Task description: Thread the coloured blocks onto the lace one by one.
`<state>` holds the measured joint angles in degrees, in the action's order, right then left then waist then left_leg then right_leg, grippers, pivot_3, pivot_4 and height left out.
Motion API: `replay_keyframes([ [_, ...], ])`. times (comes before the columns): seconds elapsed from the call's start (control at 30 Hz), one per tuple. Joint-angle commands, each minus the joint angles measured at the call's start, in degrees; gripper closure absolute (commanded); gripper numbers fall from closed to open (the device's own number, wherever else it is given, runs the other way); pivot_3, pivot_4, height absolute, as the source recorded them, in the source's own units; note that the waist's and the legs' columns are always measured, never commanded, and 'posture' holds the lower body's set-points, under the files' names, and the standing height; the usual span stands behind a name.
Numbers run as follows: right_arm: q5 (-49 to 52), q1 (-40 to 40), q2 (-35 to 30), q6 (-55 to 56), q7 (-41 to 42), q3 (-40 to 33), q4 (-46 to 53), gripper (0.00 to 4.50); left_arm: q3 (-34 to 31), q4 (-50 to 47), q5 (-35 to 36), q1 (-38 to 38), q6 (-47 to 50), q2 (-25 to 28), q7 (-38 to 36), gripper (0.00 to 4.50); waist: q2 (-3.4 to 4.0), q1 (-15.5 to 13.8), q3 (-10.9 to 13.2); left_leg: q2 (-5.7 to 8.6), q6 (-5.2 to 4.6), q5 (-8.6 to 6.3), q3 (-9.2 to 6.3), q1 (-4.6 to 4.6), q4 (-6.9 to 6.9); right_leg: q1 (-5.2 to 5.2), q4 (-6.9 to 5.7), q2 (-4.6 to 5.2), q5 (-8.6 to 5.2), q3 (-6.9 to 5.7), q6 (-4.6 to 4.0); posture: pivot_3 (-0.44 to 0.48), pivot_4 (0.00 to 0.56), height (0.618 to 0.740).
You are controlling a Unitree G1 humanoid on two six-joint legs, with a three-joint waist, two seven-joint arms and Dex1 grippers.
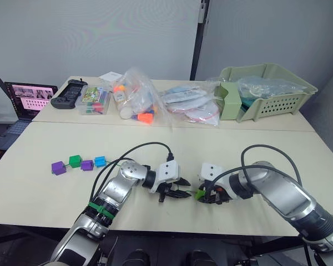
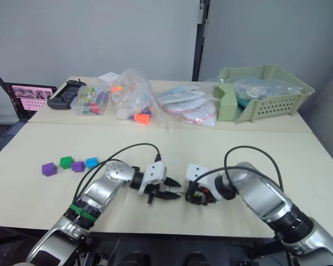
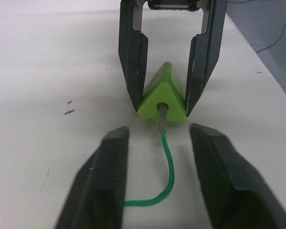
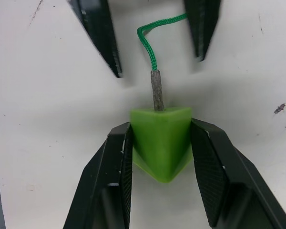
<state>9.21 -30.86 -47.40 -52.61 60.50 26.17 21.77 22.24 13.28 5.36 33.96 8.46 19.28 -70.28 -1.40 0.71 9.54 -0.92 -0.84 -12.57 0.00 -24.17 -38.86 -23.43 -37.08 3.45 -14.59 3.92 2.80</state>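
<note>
Right gripper (image 4: 158,143) clamps the light green block (image 4: 161,138) on the cream table (image 1: 255,138); lace (image 3: 164,157) tip enters its hole. Left gripper (image 3: 157,143) open, apparently empty. Grey partition behind.

The light green block (image 3: 162,97) sits between black fingers (image 3: 133,67), and the lace (image 3: 167,157) is dark green with a greyish tip. On the cream desk (image 1: 39,188) lie purple (image 1: 58,167), dark green (image 1: 75,160), purple (image 1: 87,164) and blue (image 1: 100,161) blocks, with a pale green basket (image 1: 266,91) behind
</note>
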Motion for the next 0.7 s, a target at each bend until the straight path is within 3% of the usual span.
replay_keyframes([
  [0.03, 0.38, 0.03, 0.18, 0.23, -0.11, -0.03, 1.08, 3.23, 0.09, -0.33, 0.01, 0.72, -1.05, -0.57, 0.35, 3.96, 0.0, 0.0, 0.0, 0.0, 0.0, 0.0, 0.0, 0.0, 0.0, 0.0, 0.0, 0.0, 0.0, 0.0, 0.0, 0.0, 0.15, 0.737],
  [0.1, 0.41, 0.02, 0.15, 0.21, -0.1, -0.08, 1.1, 3.23, 0.12, -0.26, 0.01, 0.74, -1.07, -0.64, 0.36, 4.5, 0.0, 0.0, 0.0, 0.0, 0.0, 0.0, 0.0, 0.0, 0.0, 0.0, 0.0, 0.0, 0.0, 0.0, 0.0, 0.0, 0.15, 0.737],
  [0.7, 0.57, 0.1, -0.05, -0.29, -0.19, -0.22, 1.58, 3.23, 1.82, 2.96, -0.74, 2.49, -2.17, -5.23, 0.88, 4.5, 0.0, -0.03, 0.0, 0.01, 0.0, 0.0, 0.0, 0.0, -0.01, 0.01, 0.0, 0.0, 0.0, 0.0, 0.0, 0.0, 0.15, 0.737],
])
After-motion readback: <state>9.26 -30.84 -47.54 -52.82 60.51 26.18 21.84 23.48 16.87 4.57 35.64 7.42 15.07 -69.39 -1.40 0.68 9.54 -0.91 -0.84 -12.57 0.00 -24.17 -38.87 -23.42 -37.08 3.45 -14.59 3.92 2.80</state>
